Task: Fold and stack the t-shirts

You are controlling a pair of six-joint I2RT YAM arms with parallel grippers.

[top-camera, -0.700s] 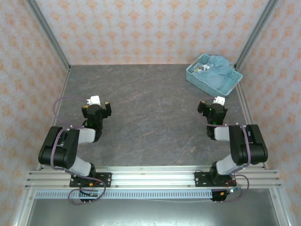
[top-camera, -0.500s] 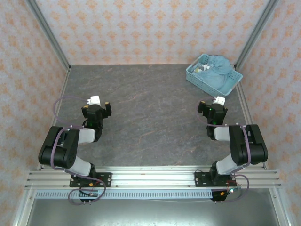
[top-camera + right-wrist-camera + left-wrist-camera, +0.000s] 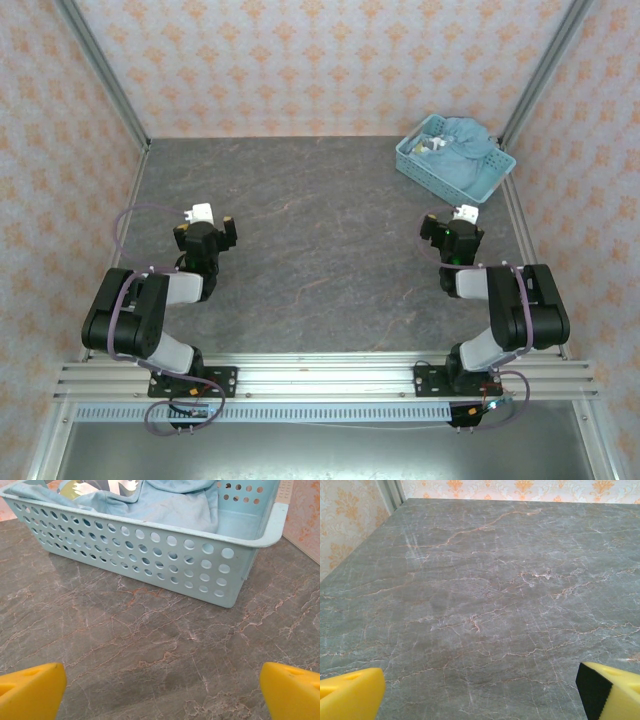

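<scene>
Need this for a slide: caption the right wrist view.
Open right end effector faces the perforated basket holding a crumpled teal t-shirt on the table.

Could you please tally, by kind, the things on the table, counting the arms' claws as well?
Claws: 2, left claw and right claw, both open
Basket: 1
T-shirt: 1 seen, crumpled in the basket
Total: 4

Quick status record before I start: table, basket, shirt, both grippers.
table: grey marbled top
basket: pale blue, at the table's far right corner
t-shirt: light blue, crumpled inside the basket, unfolded
left gripper: open, empty, above bare table
right gripper: open, empty, facing the basket's perforated wall
</scene>
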